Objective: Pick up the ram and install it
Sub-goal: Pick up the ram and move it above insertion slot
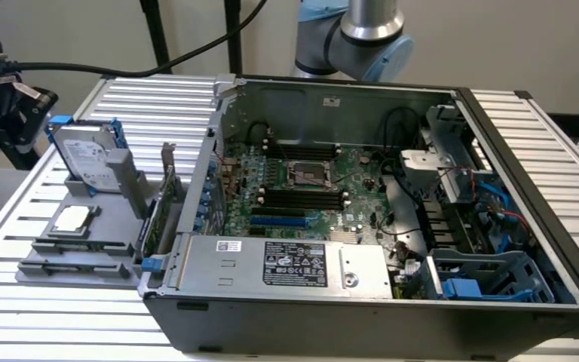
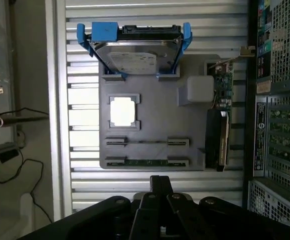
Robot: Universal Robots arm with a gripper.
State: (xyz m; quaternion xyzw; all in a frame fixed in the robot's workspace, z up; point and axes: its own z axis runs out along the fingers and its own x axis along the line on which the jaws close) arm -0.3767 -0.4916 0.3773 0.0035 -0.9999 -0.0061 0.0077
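On the grey parts tray (image 2: pixel 160 95), along the edge opposite the hard drive (image 2: pixel 135 55), there's the ram (image 2: pixel 146 161). It stands on its long edge between two small brackets, and I'd say that's so its top edge is offered up for a pinch. The gripper (image 2: pixel 161 183) hangs well above, just off that same edge, jaws looking drawn together with nothing between them. The processor chip (image 2: pixel 122 111) sits mid-tray in its own pocket. The expansion card (image 2: pixel 220 125) stands along the edge nearest the computer case (image 1: pixel 370 302). Over to the exterior view: case open, motherboard (image 1: pixel 315 154) flat inside, black memory slots (image 1: pixel 300 197) looking unfilled. The wrist view gives the straight-down line on the strip.
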